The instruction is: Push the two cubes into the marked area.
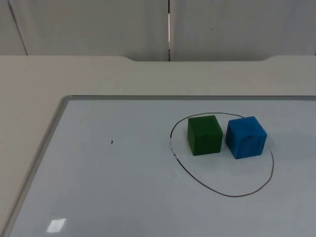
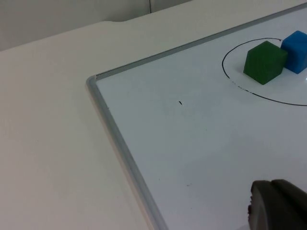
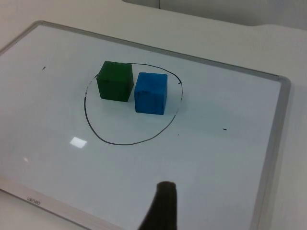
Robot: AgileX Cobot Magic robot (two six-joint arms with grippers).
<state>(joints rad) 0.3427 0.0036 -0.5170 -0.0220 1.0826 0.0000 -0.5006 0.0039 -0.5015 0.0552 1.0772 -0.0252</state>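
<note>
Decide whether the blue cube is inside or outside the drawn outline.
Inside. The blue cube sits within the black outline on the whiteboard, beside the green cube.

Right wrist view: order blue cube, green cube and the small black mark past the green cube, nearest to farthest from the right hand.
1. Blue cube, inside the drawn loop, on the fingertip's side.
2. Green cube, beside it.
3. Small black mark, outside the loop.

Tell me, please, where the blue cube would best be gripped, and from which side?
Grip the blue cube from above, on its front and back faces. Its flat sides suit a pinch, but the green cube sits close on one side, seemingly leaving little room for a finger there. Both lie inside the drawn loop on the whiteboard.
</note>
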